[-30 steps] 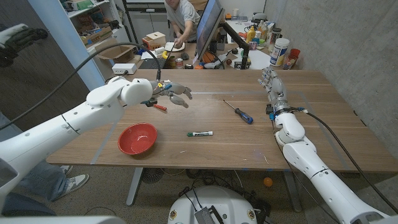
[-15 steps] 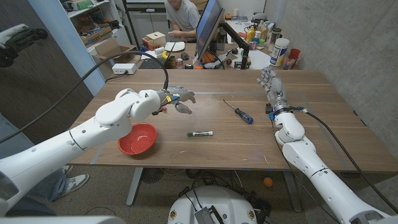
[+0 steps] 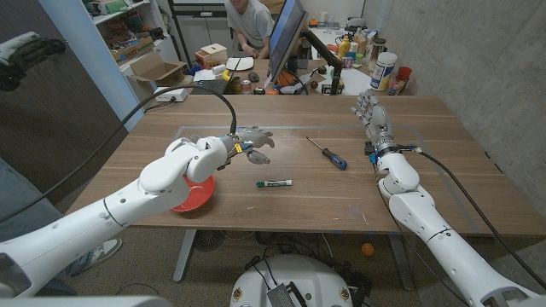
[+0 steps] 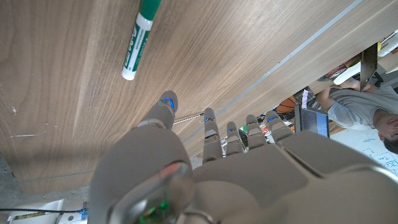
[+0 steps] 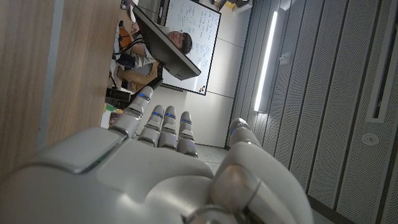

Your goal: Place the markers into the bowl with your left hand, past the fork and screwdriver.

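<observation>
— What is seen around the marker [image 3: 274, 183]?
— A screwdriver [image 3: 328, 153] lies beyond it to the right; the red bowl [image 3: 193, 195], partly hidden by the left arm, sits to its left.
— And the surface?
— A wooden table [image 3: 444, 179], with a cluttered workshop behind.
— The hands?
— The left hand [image 3: 249, 141] is held beyond the marker, fingers spread, nothing gripped. The right hand [image 3: 370, 113] is held with fingers extended, empty.

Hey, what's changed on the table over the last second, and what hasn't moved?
The left hand has swung from above the table's left toward the middle, fingers spread, nearer the green marker. The left arm now covers part of the red bowl. The green marker, screwdriver, bowl and right hand stayed put.
</observation>
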Motion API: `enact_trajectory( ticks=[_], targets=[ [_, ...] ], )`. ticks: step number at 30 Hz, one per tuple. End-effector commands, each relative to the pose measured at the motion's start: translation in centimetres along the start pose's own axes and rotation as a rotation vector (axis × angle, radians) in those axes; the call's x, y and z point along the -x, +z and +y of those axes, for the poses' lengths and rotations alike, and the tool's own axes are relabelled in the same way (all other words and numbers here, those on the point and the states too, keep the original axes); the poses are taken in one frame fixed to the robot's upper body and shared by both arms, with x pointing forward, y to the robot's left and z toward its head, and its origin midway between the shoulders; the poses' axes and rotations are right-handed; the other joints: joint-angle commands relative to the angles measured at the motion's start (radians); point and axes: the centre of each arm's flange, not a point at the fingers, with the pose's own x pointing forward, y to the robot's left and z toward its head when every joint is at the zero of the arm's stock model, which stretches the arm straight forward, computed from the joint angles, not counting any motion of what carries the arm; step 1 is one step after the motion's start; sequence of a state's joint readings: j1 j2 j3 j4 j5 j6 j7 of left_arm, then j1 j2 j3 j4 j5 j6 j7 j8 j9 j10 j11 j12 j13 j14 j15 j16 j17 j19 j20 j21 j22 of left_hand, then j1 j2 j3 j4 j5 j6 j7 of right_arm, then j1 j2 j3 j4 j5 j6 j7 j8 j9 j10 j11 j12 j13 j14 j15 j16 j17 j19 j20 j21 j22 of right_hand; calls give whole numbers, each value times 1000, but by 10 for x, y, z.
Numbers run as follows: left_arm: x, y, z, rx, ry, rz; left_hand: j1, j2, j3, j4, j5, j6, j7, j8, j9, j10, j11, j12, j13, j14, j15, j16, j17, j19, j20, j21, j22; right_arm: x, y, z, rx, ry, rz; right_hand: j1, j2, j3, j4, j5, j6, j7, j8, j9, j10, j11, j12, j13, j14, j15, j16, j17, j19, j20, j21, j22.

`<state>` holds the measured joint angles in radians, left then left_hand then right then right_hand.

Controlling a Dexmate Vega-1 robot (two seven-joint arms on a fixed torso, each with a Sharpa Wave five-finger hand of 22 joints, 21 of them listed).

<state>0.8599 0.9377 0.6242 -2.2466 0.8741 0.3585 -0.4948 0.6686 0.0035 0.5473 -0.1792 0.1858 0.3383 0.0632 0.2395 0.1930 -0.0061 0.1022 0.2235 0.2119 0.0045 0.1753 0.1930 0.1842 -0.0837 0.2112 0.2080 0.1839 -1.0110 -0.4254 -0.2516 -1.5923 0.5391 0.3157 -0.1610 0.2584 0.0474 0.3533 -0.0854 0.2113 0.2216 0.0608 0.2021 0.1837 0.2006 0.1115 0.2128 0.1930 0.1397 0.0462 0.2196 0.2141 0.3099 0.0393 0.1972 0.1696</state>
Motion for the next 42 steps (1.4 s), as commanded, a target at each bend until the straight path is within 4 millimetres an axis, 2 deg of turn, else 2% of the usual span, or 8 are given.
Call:
enact_trajectory(
  ticks=[1,14,20,42],
  targets=[
    [3,24,-14,41,-5,38,21,-7,-6,-3,-1,19,12,9,6,8,14,2,2,2,20,0,1,5,3,4,3,-2,-2,-1,-7,7,8,-5,3,-5,-1,8,7,-6,-1,3,8,-5,-3,2,8,4,4,2,8,2,1,3],
    [-2,43,-28,71,-51,43,48,-10,-9,2,3,45,34,18,11,2,55,1,3,-6,35,-3,1,9,4,4,5,-2,-3,-2,-16,11,3,-7,2,-6,-2,9,9,-10,-2,3,7,-3,-4,2,10,5,4,2,9,2,1,3],
    [-4,49,-34,57,-87,41,71,-9,-6,2,7,19,47,8,15,-16,70,-4,2,-23,37,-8,1,6,4,1,5,-2,-3,-2,-19,13,4,-7,2,-6,-2,9,9,-10,-2,3,7,-3,-5,2,10,5,3,2,9,3,1,3],
    [-8,61,-40,7,-109,72,91,-10,-11,7,9,15,65,9,23,-30,83,-6,3,-40,39,-8,2,-3,5,-2,6,0,-9,-4,-40,6,8,-11,2,-7,-3,10,13,-13,-2,3,10,-3,-6,2,22,2,7,4,16,0,2,4]
  ],
)
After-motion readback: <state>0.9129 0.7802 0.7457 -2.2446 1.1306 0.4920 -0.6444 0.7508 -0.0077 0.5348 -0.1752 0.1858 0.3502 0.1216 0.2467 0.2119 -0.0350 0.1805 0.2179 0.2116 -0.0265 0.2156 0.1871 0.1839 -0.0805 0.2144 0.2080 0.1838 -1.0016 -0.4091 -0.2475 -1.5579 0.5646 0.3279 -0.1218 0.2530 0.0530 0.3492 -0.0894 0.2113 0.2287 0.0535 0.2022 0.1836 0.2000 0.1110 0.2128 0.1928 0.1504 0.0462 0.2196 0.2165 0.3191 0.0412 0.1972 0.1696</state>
